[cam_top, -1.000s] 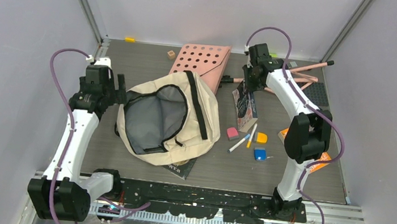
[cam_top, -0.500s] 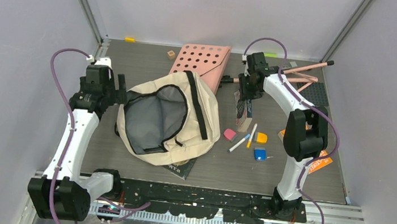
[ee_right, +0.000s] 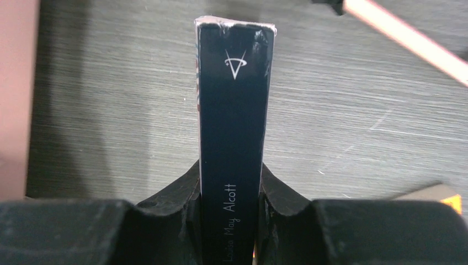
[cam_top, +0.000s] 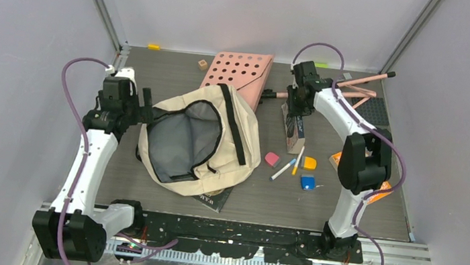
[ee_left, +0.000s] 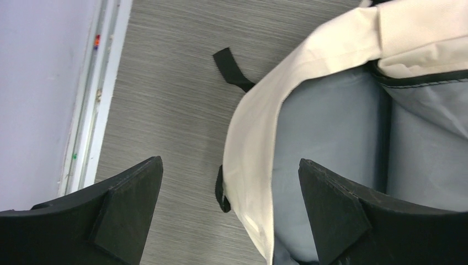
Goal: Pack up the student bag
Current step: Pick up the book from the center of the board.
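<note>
The right gripper (ee_right: 229,190) now clamps the spine of the book (ee_right: 234,110), which has risen from its earlier lean to stand on edge. The left gripper (ee_left: 229,165) stays wide open at the rim of the student bag (cam_top: 241,140), which lies unmoved, mouth open, mid-table (cam_top: 172,74).

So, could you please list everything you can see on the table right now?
student bag: one, cream with black trim, centre-left, mouth open
board: one, pink, perforated, behind the bag
book: one, dark spine up, right of the bag
black printed item: one, under the bag's near edge
eraser: one, pink, right of the bag
pens: two, white-bodied, beside the eraser
orange block: one, by the pens
blue block: one, nearer than the orange one
rods: several, pink, far right corner
left gripper: one, black, open astride the bag's rim
right gripper: one, black, shut on the book
</note>
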Motion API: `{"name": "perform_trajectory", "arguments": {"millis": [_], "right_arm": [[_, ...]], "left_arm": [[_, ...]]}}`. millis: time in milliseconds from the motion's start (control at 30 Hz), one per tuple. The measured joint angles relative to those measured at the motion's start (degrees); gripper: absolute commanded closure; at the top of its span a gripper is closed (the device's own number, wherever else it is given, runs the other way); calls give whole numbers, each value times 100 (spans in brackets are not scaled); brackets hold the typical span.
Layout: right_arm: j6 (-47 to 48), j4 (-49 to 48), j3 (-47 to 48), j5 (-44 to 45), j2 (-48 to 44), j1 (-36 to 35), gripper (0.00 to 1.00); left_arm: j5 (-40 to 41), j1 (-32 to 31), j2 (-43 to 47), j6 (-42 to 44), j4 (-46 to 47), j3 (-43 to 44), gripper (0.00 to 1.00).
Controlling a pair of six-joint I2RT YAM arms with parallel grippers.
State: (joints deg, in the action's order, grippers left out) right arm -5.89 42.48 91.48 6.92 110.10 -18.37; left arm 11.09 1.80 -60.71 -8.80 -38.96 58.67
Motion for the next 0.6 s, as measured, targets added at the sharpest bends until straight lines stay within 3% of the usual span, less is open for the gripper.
{"name": "perform_trajectory", "arguments": {"millis": [300, 433, 600], "right_arm": [[-391, -179, -11, -68, -2094, -7, 99], [-857, -942, -280, -706, -3329, -57, 99], [-1711, -2210, -1056, -1770, -4072, -216, 99]], "left_arm": [[-1132, -114, 420, -131, 221, 20, 0], [-2288, -363, 560, -564, 398, 55, 1], [-3611, -1043, 881, -1351, 1134, -166, 1]]}}
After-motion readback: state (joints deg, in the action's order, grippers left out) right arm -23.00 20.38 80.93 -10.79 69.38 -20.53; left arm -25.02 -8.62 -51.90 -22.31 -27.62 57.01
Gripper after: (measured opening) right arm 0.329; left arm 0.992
